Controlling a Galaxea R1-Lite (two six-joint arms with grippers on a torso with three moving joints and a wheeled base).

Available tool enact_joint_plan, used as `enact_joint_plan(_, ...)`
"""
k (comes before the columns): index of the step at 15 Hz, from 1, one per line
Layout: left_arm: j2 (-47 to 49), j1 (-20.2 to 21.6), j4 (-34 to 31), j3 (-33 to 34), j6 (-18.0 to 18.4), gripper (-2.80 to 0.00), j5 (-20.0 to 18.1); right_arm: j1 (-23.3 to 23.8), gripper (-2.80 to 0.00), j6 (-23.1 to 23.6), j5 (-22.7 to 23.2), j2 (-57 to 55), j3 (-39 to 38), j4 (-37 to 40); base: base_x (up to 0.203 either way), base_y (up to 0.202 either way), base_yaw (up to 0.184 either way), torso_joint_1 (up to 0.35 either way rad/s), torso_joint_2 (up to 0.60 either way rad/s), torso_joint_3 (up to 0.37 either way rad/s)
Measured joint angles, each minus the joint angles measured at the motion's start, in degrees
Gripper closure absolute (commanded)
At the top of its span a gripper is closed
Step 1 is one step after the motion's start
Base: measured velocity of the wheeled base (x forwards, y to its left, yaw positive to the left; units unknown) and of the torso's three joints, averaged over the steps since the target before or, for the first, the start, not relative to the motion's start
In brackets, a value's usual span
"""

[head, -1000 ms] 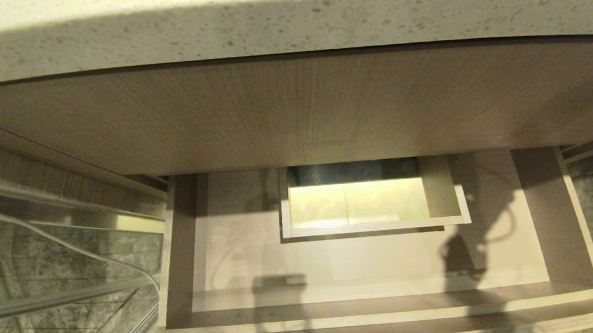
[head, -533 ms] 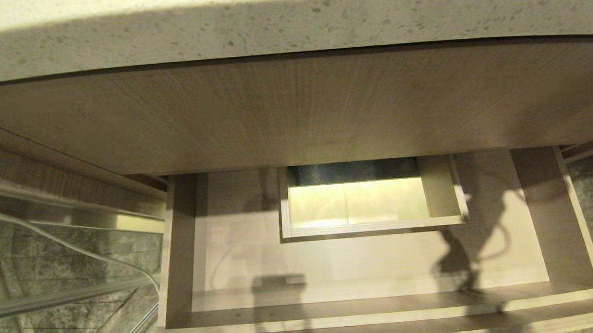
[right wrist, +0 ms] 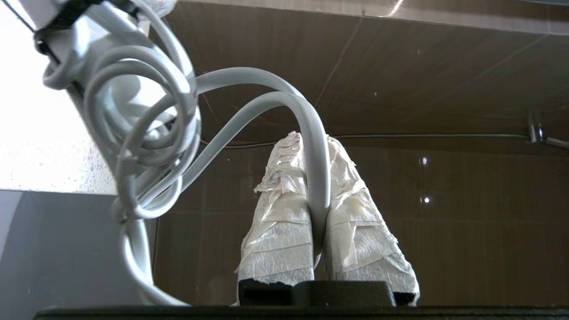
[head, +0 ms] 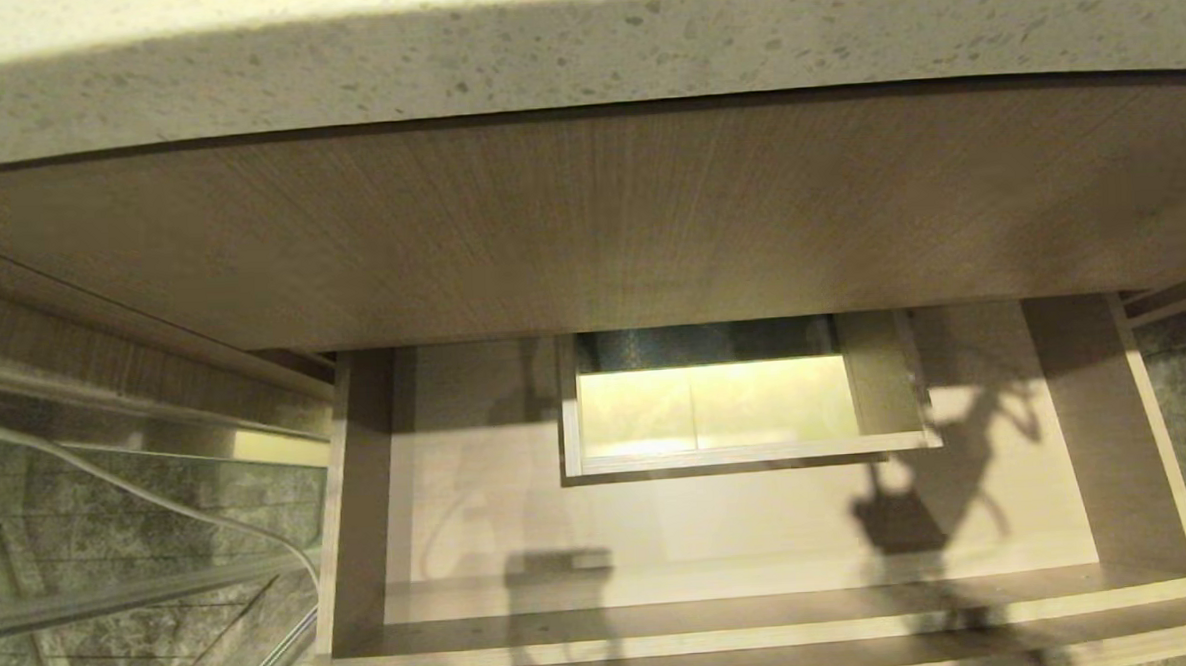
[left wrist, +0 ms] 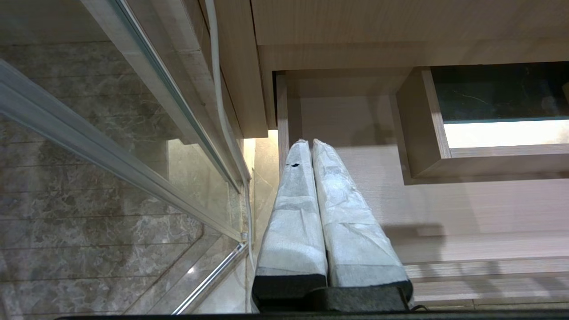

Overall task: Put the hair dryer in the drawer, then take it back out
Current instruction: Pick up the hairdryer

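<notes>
Cord (right wrist: 306,146) sat pinched between your right gripper (right wrist: 316,151) fingers, hair dryer (right wrist: 89,49) dangling beside them (left gripper (left wrist: 306,146) closed, empty); drawer (head: 742,527) lay open, bare.

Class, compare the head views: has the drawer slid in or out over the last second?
No. The drawer has stayed put: its boxed cut-out sits in the same place under the fixed wood-grain panel.

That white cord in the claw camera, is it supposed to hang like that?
It looks odd: the right claw is shut on a loop of the cord, not on the hair dryer body, so the dryer and tangled coils dangle beside it.
</notes>
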State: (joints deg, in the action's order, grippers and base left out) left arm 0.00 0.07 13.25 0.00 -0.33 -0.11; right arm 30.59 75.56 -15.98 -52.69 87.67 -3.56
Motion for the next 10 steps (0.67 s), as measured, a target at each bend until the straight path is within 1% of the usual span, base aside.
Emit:
enact_joint_plan(5,0.00,0.00,0.01,0.00,0.01,0.00,0.02,0.00,0.00,-1.70,-0.02,2.45,-0.11,-1.91,0.000,0.000,0.000,0.000,0.00,0.000)
enact_joint_plan(10,0.00,0.00,0.00,0.00,0.02,0.00,0.01,0.06,0.00,-5.56,0.03,3.33,-0.09,-2.55,0.000,0.000,0.000,0.000,0.00,0.000)
